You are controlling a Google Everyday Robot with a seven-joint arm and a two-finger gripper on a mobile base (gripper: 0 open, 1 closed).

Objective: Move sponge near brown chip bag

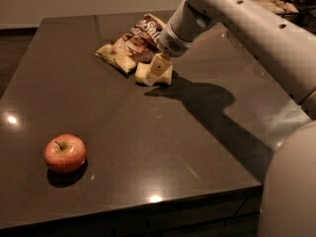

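Pale yellow foam sponge (143, 76), five o'clock of the crinkled brown chip bag (129, 46): likely light, squashy. Pinch across its width. Your cream gripper (159, 72) hangs at it; whether clamped, I cannot tell.

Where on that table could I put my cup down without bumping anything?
The wide bare stretch of table between the apple and the claw is free, and so is the left side behind the apple. It is crowded at the back, where the claw sits at the sponge, right beside the brown chip bag.
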